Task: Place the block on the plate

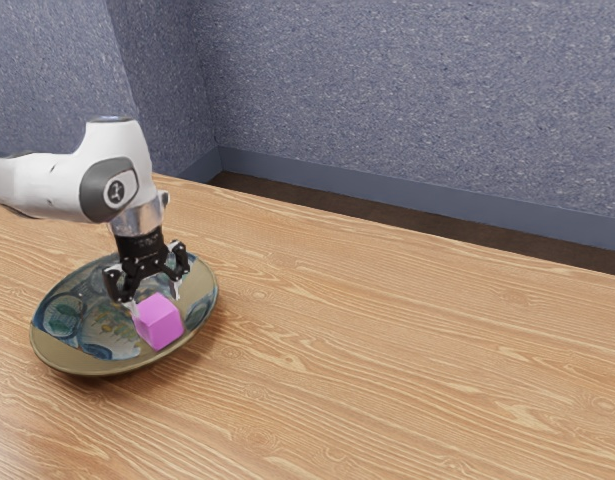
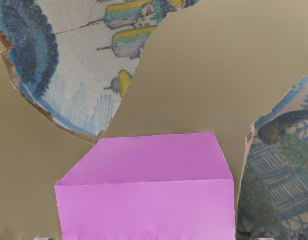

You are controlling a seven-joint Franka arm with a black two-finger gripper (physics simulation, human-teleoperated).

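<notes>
The block (image 1: pixel 159 321), pink and plain-sided, sits on the plate (image 1: pixel 75 366), toward the side of it nearer the exterior view's right, with a slight tilt to it. Our pincer (image 1: pixel 156 302) is wide, its two fingers well parted, one to each side of the block; in our wrist view, a little of the plate's surface lies between each fingertip and the block, so we have no grip on it. Our white arm (image 1: pixel 47 185) comes in from the exterior view's left, and we point the pincer down over the plate. The plate has a dull gold ground, with painted patches in blue, white and yellow. It rests on the wooden bench (image 1: pixel 387 360), and beyond that stands a speckled blue-grey wall (image 1: pixel 387 90).
</notes>
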